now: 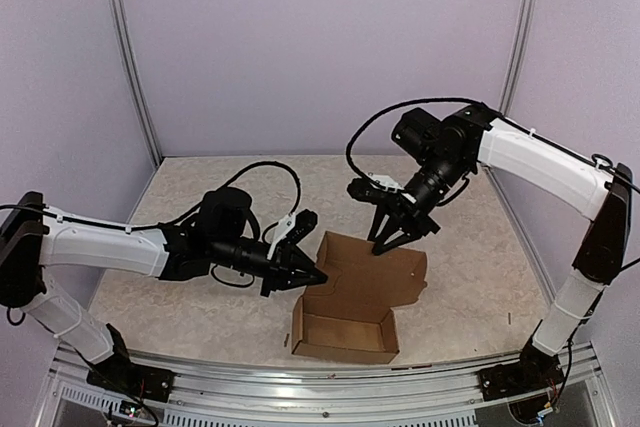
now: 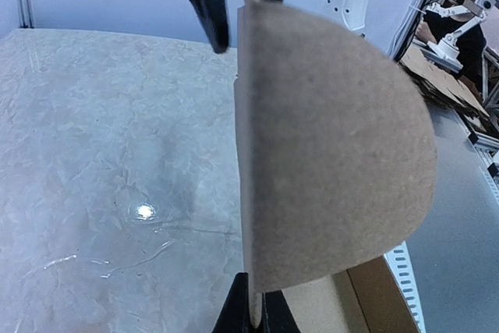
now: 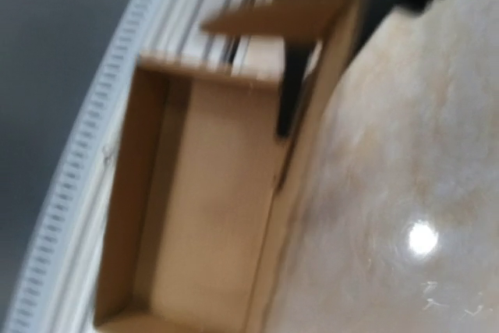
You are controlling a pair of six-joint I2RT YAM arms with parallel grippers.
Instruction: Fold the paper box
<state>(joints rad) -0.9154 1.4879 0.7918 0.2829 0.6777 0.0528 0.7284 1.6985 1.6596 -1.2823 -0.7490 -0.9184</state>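
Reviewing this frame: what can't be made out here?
- Right wrist view: blurred; unclear whether the right gripper holds the paper box lid.
- Left wrist view: the rounded tab pinched by the left gripper hides part of the rest of the box.
- Top view: both fingertip contacts too small.

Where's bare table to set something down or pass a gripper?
Free: the table strip between the paper box and the right arm's base; the near-left corner before the left arm. Crowded: the middle, left gripper pinches the box's tab, right gripper at its lid.
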